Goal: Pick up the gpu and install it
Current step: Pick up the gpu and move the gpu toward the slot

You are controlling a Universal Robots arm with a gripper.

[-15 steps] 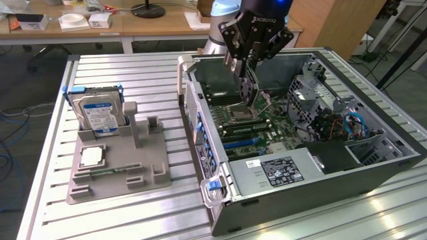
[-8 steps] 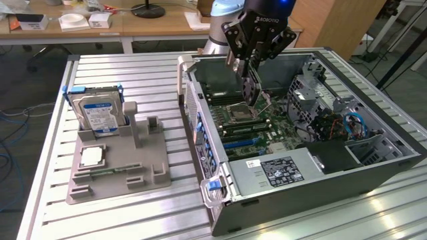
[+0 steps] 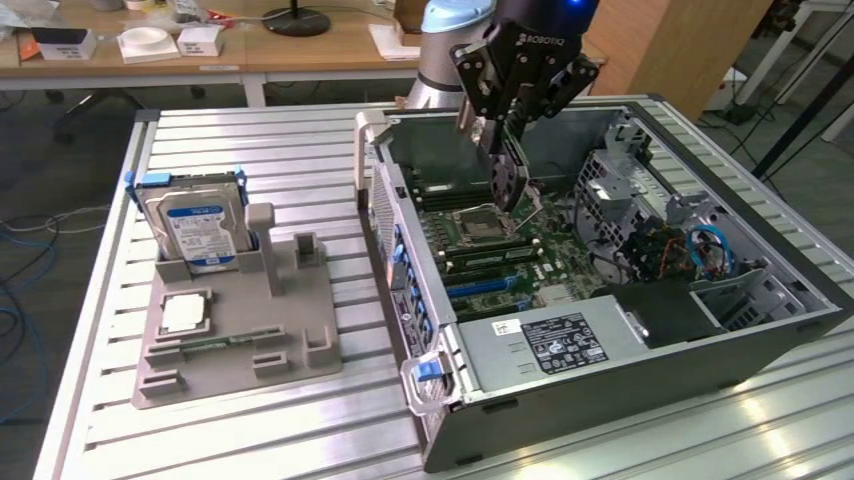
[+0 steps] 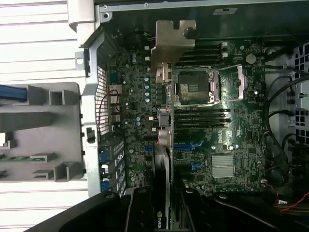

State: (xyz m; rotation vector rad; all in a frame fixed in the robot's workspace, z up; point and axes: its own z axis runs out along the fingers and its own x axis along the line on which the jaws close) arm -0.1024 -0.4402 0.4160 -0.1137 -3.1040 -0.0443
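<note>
Dark green-black in the board and silvery at the bracket: identifies as the gpu (image 3: 511,188). Hangs on edge, near upright, at about the rim of the open computer case (image 3: 400,250), high over the motherboard (image 3: 541,255) and well clear of the CPU socket (image 3: 478,225). Not touching the board. Carries the bracket at the end away from the grip. Sits in no slot.

Step in hand, as judged: pick-up done, install begun, card at the carry-and-align stage and not yet seated. Calls next, on the same judgement, for the contact edge turned to face the board and lined up along one of the blue expansion slots (image 3: 481,290) between the socket and the power supply (image 3: 554,340), with the bracket brought to the case wall beside those slots. Calls also for a slow, square press, to spare the contacts a skewed entry.

Claw (image 3: 505,148): partly closed, neither fully spread nor pressed together, pinching the gpu by its two flat faces at the end opposite the bracket. Touches nothing else visible.

Further out: grey holder (image 3: 267,335) on the slatted metal surface (image 3: 267,140), well apart from the case, with a hard drive (image 3: 198,225) standing in it.
</note>
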